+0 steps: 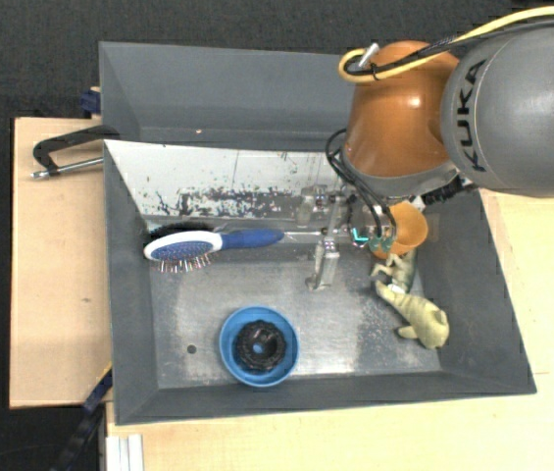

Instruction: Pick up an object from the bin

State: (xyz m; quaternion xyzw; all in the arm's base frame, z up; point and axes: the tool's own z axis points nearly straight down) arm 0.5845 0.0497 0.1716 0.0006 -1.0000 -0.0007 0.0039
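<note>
Grey bin [127,302]. At the front, a blue round cap [257,345] lies flat. Right of it is a yellowish toy animal [416,314]. At mid-floor the gripper [322,268] is low over bare metal, and I cannot tell if it is spread or closed. Nearest thing is the blue-handled hairbrush [208,244], left of it by the back wall. An orange cup [410,230] sits under the arm.

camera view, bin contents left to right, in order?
hairbrush head → blue round cap → gripper → yellowish toy figure
</note>
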